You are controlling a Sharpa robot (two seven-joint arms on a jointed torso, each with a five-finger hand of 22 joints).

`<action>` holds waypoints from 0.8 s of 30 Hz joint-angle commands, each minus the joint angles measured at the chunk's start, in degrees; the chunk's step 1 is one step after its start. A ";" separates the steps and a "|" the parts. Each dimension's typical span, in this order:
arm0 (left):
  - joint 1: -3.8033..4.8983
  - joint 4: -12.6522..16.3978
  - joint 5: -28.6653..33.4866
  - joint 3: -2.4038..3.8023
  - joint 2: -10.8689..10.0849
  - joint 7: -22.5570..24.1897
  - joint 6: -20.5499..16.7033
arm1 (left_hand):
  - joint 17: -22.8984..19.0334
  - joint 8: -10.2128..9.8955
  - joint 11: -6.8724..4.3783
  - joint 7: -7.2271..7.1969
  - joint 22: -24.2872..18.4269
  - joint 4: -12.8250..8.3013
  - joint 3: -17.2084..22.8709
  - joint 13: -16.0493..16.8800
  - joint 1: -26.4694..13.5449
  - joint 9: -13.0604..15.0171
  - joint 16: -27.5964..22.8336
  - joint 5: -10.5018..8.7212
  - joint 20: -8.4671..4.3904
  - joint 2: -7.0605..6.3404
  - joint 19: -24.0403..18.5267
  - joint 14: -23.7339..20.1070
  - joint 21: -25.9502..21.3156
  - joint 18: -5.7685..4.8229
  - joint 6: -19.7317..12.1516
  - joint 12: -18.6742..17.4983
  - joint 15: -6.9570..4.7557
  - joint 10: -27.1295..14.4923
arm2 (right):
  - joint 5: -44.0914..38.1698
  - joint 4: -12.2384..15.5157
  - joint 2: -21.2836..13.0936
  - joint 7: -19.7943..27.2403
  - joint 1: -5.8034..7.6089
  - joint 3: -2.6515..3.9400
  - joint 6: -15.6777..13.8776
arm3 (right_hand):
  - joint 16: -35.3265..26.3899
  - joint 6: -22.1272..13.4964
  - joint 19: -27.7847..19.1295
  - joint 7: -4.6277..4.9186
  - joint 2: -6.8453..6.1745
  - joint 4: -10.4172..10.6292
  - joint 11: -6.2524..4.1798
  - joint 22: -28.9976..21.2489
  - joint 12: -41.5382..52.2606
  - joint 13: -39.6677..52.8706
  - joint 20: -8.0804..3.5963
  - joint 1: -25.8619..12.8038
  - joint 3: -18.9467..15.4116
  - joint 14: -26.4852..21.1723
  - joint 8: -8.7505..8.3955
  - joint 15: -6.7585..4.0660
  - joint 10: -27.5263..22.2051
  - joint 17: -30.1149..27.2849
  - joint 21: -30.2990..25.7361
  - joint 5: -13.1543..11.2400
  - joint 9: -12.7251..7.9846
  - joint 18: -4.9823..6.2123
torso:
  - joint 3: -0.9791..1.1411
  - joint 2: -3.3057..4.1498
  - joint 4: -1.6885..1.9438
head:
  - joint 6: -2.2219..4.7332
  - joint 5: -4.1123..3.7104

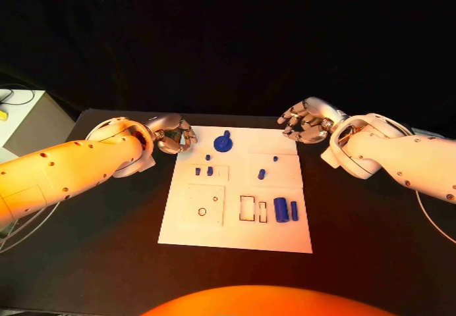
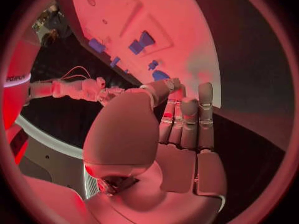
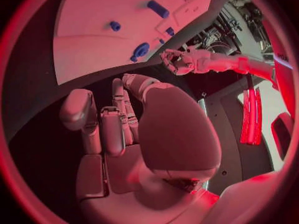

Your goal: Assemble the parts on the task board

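The black tabletop [image 1: 95, 250] is seen carrying the white task board [image 1: 238, 234] at its middle, between the two arms. The left hand [image 1: 174, 136] is held at the board's far left corner and the right hand [image 1: 306, 121] at its far right corner; the fingers of both are curled loosely, apart, with nothing clamped. On the board, a round blue part [image 1: 223, 143] lies near the far edge, a blue cylinder [image 1: 281, 209] near the front right, and small blue pegs [image 1: 261, 174] between them. The parts are judged light, stiff and smooth (likely slippery), best pinched across their sides. The room behind is dark.
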 commanded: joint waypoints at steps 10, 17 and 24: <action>0.05 4.17 30.48 0.13 -3.66 8.61 -1.35 | -10.76 0.29 1.11 1.17 -2.28 1.48 -0.38 -2.54 -1.67 0.11 -7.99 0.16 0.81 0.32 -2.80 -7.45 -3.92 0.90 -1.44 -2.41 0.99 -3.54 | -24.10 0.56 0.91 -1.27 -1.87 -0.28 3.93 | -0.35 0.60 0.10 0.23 -1.24 -1.69 0.39 0.41 -4.86 -4.25 0.63 -2.74 -0.09 2.06 0.19 0.58 0.89 0.00 0.22 -0.56 0.21 0.39 | 0.08 0.16 -0.01 | 0.83 -1.90; 0.06 6.72 47.56 0.13 -6.24 13.15 -0.23 | -12.52 0.31 1.86 1.78 -3.33 1.54 -0.58 -4.61 -1.50 0.09 -11.28 0.27 1.34 0.55 -3.82 -8.82 -5.53 0.90 -2.30 -4.22 1.55 -4.99 | -27.43 1.11 1.16 -2.80 -2.54 -0.41 6.08 | -0.33 0.46 0.08 0.30 -1.69 -2.20 0.69 0.35 -6.83 -5.93 0.85 -3.92 -0.74 2.08 0.14 0.84 0.29 0.08 -0.06 -0.88 0.24 0.41 | -0.04 0.10 0.10 | 0.67 -2.57; 0.10 8.58 53.11 0.12 -8.62 14.79 0.56 | -12.94 0.32 2.06 1.93 -3.68 1.63 -0.82 -5.34 -1.67 0.07 -12.00 0.30 1.50 0.57 -3.96 -8.95 -5.98 0.91 -2.62 -4.79 1.74 -5.42 | -29.31 1.42 1.42 -4.15 -2.86 -0.54 7.46 | 0.05 0.84 0.65 0.48 -1.60 -2.49 0.87 1.31 -7.75 -6.83 0.99 -4.44 -1.05 2.26 0.35 0.99 0.10 0.64 1.29 -0.90 0.35 0.13 | -0.09 0.07 0.09 | 0.49 -2.70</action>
